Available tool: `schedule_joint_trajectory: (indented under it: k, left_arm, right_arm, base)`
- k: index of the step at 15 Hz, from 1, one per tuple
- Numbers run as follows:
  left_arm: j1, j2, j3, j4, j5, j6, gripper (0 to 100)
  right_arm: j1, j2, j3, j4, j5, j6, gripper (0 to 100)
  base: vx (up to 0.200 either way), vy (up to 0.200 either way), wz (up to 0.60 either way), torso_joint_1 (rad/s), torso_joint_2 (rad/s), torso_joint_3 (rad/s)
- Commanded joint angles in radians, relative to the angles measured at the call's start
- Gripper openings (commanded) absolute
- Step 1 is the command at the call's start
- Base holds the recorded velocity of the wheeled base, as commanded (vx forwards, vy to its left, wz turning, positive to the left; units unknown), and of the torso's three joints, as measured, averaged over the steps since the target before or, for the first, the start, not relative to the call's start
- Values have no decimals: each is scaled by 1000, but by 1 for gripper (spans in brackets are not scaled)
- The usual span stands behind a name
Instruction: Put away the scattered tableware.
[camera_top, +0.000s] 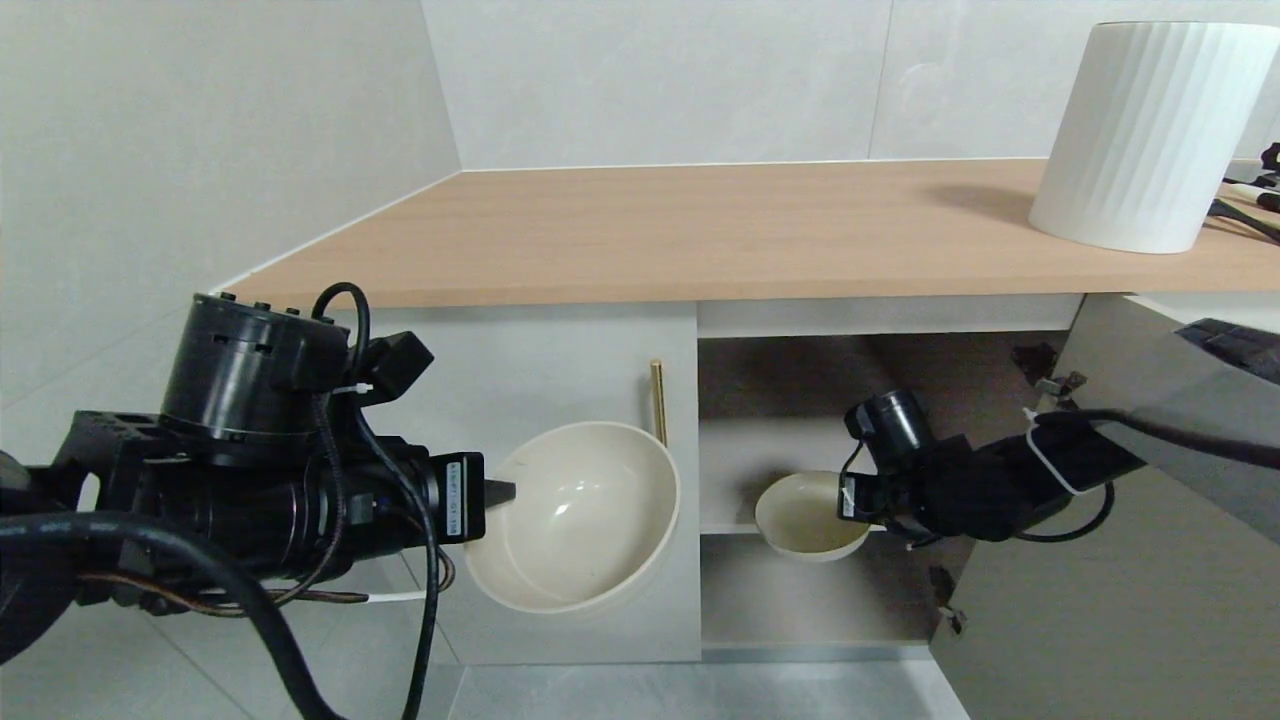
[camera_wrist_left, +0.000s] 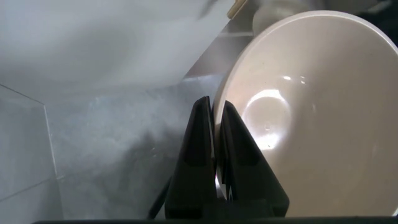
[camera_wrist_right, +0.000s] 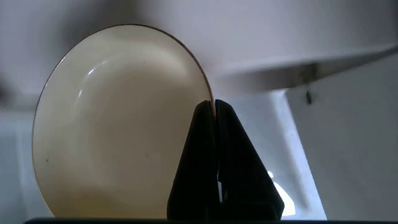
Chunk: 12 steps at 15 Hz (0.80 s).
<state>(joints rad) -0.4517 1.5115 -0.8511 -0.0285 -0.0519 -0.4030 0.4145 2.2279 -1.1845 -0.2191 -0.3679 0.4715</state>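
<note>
Near you: your black left gripper (camera_top: 502, 492) is clamped on the rim of the big round cream bowl (camera_top: 585, 520), tipped up before the shut white cupboard door (camera_top: 560, 370) | farther: your black right gripper (camera_top: 862, 510) pinches the small cream dish (camera_top: 800, 515) at the white cupboard shelf (camera_top: 724, 527) | far: tall white ribbed tub (camera_top: 1150, 130) on the wooden counter (camera_top: 700, 230)
</note>
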Motion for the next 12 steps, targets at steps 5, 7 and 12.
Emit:
schedule_joint_trajectory:
  k: [5,7,12]
  left_arm:
    - [-8,16,0,-1,-25,1,0]
    - [-8,30,0,-1,-37,1,0]
    - [-8,33,0,-1,-37,0,0]
  right_arm:
    - [-56,208,-184,3,-114,13,0]
    - [-68,234,-222,4,-126,13,0]
    - [-71,282,-299,4,-164,16,0]
  base:
    - [0,0,0,0,0,0]
    - [0,0,0,0,0,0]
    - [0,0,0,0,0,0]
